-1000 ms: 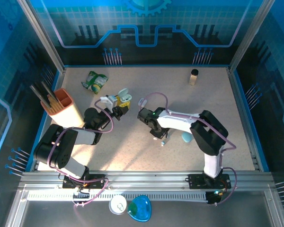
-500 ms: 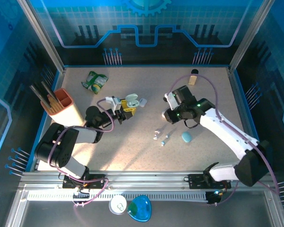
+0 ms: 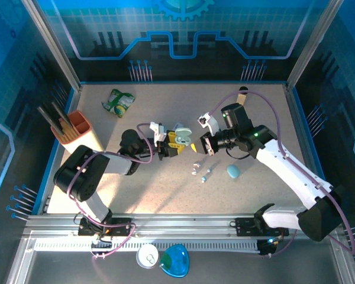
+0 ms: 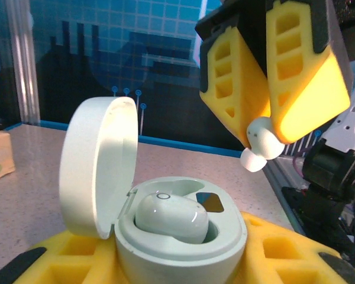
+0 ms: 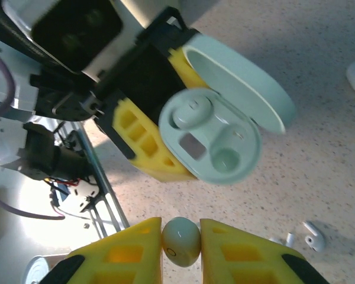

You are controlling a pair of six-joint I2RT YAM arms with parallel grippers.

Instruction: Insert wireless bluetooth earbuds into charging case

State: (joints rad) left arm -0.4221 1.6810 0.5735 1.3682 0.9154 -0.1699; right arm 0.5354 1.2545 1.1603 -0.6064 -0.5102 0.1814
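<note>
Speckled beige table [image 3: 136, 195], blue-lit walls [image 3: 177, 35]. Left gripper [image 3: 176, 144] clamps the open pale-green case [image 4: 177, 236], with the seated earbud [image 4: 171, 218] inside. Loose earbuds [image 3: 200, 171] lie at the case's 5 o'clock. Right gripper [image 5: 180, 236], at its 4 o'clock, pinches the held earbud [image 5: 181, 242]. Versus half a second ago, both grippers have converged at centre.

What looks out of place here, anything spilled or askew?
Small loose earbuds lie scattered on the table near a teal case, outside any case. Nothing looks damaged.
</note>
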